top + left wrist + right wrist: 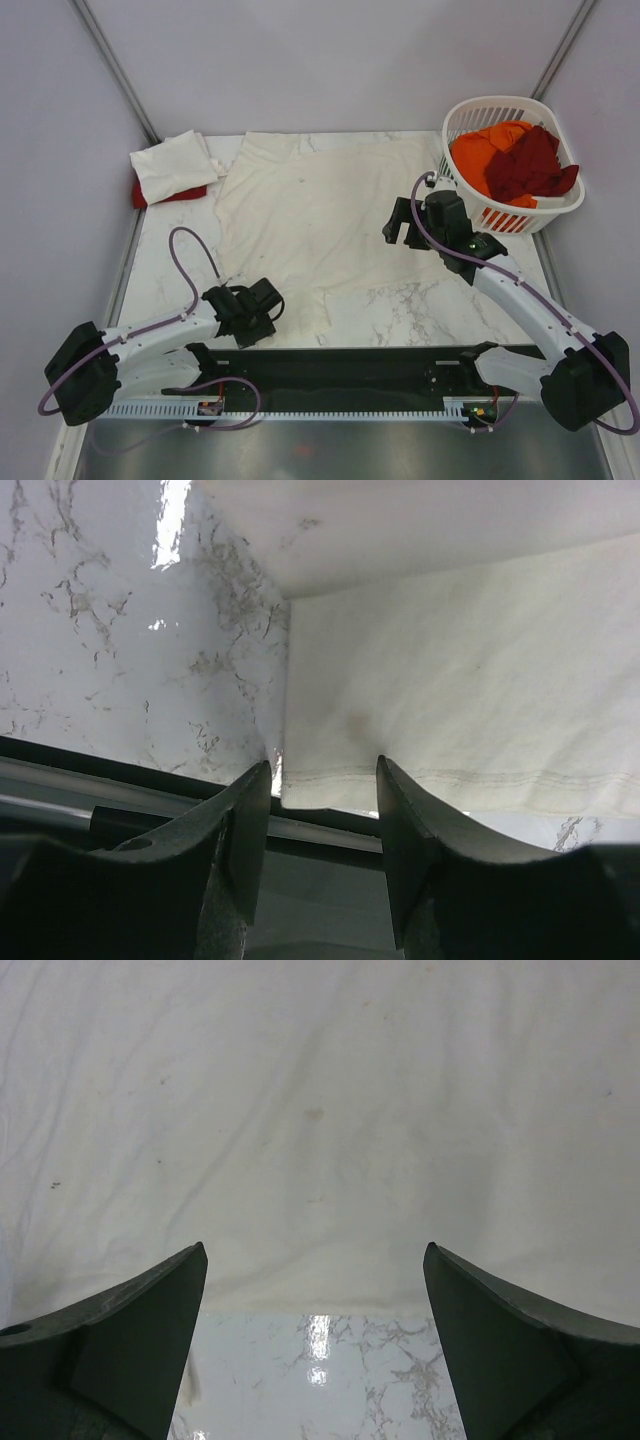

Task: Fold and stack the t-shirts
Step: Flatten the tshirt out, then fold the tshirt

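Left gripper [323, 765] is straddling a hem corner, jaws half-open, pinching nothing.
The large cream-white t-shirt [310, 210] is lying spread on the marble table [430, 305]; the right gripper [315, 1250] is hovering wide open over its edge, empty.

Top view, upper left: I see only a thin strip of the red t-shirt [180, 194]; the rest lies under the folded cream-white t-shirt [172, 165].

Upper right: the maroon t-shirt [530, 165] covers part of the orange t-shirt [480, 155], and the basket [510, 215] wall hides their lower parts.

Left wrist view: the large cream-white t-shirt [470, 680] runs off the top and right edges. I cannot tell whether the left gripper [322, 770] touches its hem.
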{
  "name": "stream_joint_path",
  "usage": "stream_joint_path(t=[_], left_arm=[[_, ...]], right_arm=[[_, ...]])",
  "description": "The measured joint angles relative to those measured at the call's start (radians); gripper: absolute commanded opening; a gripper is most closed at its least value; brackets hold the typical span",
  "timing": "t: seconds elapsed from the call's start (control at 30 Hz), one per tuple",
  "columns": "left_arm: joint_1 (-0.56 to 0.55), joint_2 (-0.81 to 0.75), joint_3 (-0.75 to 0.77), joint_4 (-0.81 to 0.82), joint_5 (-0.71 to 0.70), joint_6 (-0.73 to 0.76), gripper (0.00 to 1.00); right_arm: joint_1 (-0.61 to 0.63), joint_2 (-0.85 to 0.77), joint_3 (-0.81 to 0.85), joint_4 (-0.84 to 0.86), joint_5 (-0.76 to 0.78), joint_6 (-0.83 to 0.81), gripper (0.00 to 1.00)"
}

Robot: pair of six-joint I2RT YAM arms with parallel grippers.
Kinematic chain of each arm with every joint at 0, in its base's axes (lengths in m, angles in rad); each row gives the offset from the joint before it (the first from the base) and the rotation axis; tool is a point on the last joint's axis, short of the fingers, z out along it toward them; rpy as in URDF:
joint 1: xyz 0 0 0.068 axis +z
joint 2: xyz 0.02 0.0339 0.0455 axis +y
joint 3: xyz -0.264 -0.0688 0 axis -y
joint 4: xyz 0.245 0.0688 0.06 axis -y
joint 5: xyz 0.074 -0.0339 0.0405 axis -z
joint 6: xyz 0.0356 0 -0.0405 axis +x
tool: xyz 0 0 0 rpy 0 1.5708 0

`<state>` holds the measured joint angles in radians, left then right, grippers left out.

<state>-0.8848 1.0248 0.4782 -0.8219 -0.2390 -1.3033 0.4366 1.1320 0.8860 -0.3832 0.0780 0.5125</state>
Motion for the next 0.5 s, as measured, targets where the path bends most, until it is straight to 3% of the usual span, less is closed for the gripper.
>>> stream_joint_path(t=[0.1,0.2,0.23,0.3,0.33,0.37,0.5], left_arm=[[-0.004,0.031,0.015,0.0,0.0,0.0,0.5],[-0.005,0.037,0.017,-0.001,-0.003,0.003,0.4],[-0.005,0.039,0.017,0.001,-0.002,0.003,0.31],[-0.005,0.047,0.017,0.008,-0.002,0.008,0.24],[-0.006,0.054,0.017,0.019,-0.001,0.011,0.1],[-0.006,0.061,0.019,0.027,0.002,0.013,0.05],[-0.008,0.096,0.036,0.051,0.008,0.029,0.02]], right_arm=[[0.0,0.005,-0.002,0.0,0.013,-0.005,0.98],[0.0,0.006,-0.002,0.0,0.024,-0.01,0.98],[0.0,0.006,-0.003,0.0,0.026,-0.011,0.98],[0.0,0.008,-0.009,0.001,0.027,-0.012,0.98],[0.0,0.01,-0.013,0.0,0.029,-0.012,0.98],[0.0,0.013,-0.016,0.0,0.029,-0.012,0.98],[0.0,0.014,-0.032,-0.002,0.034,-0.012,0.98]])
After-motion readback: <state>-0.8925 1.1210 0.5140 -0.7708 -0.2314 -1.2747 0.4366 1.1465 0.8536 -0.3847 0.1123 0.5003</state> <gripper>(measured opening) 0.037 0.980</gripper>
